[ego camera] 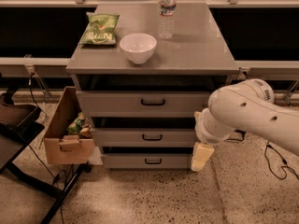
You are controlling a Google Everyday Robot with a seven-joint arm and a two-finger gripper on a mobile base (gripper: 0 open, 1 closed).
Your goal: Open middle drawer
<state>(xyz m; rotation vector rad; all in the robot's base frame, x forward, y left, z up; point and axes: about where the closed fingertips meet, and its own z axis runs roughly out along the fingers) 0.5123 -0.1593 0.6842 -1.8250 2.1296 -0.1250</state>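
The grey cabinet (187, 45) has three drawers stacked in its front. The middle drawer (121, 137) has a medium-height flat front with a small black loop handle (152, 137) at its centre, and it looks pushed in. My gripper (202, 157) hangs from the white arm (247, 113) at the cabinet's lower right corner. It is level with the gap between the middle and bottom drawers, to the right of the handle and not touching it.
On top of the cabinet are a white bowl (138, 47), a green snack bag (99, 29) and a water bottle (167, 10). A cardboard box (65, 134) of items stands against the cabinet's left side. A black stand (21, 125) is at far left, and cables (275, 164) lie on the floor at right.
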